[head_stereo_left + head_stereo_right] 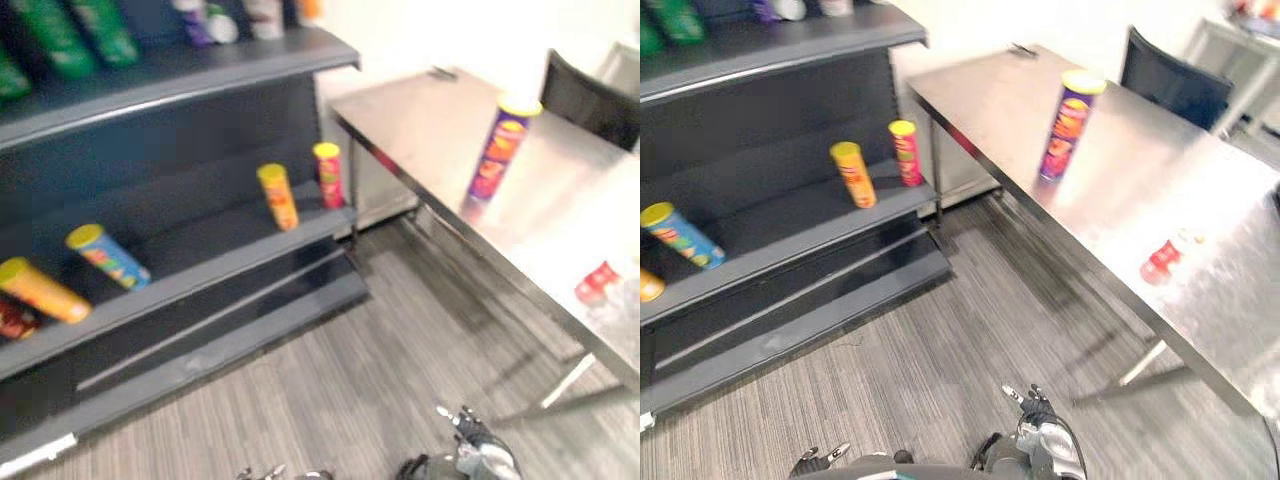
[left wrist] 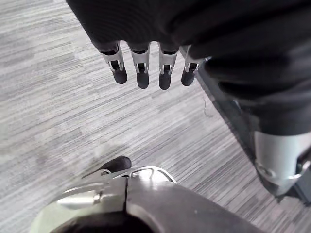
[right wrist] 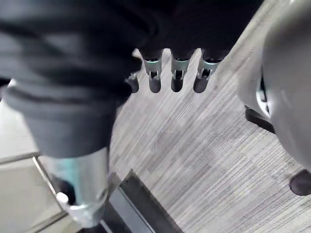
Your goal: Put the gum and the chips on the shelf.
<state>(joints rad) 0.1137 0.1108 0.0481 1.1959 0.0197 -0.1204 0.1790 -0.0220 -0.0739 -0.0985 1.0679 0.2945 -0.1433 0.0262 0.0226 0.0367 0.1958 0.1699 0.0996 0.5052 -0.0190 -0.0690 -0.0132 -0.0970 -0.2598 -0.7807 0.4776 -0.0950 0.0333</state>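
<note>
Standing upright on the steel table [image 1: 1210, 200], the purple chips can [image 1: 1070, 125] sits well apart from the small red gum pack [image 1: 1162, 260], which lies nearer the table's front edge. Neither item is held. The left hand [image 2: 142, 73] and right hand [image 3: 177, 80] both hang low over the grey floor [image 1: 380, 370], fingers straight and empty. The dark shelf [image 1: 200, 268] carries other cans [image 1: 278, 196], some leaning.

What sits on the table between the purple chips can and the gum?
Nothing; the right eye view shows bare tabletop between the purple chips can and the gum.
</note>
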